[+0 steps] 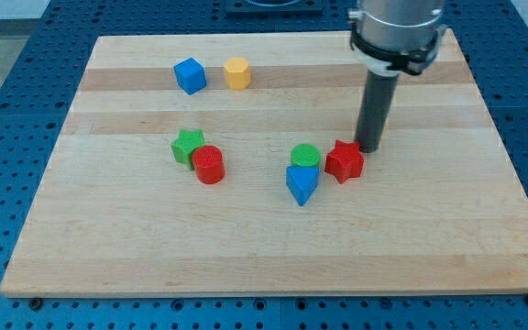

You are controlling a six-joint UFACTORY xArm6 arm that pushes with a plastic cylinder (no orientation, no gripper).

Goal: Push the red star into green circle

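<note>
The near part of the bench [264, 261], along the view's bottom edge, is bare wood from corner to corner, a wide band with nothing standing on it. The strips down the view's left and right edges are bare too.

First into the board comes a blue triangular block [302, 184], a little right of the middle. Touching its far side is the green circle [305, 156]. Just to the right of these two stands the red star [344, 161], very close to the green circle, though I cannot tell whether they touch.

To the left, well apart from that group, a red cylinder [209, 164] sits against a green star [187, 146], the star lying up and to the left of it. Open wood lies between the two clusters.

There is no claw on this arm, only a dark rod, so nothing is open, closed or held. My tip [368, 148] rests on the wood at the upper right of the red star, touching it or just beside it; the star is between the tip and the green circle. To the right of the tip the bench is bare out to its edge.

Farthest off, near the top left, a blue cube [190, 75] and a yellow hexagonal block [236, 72] stand side by side, slightly apart.
</note>
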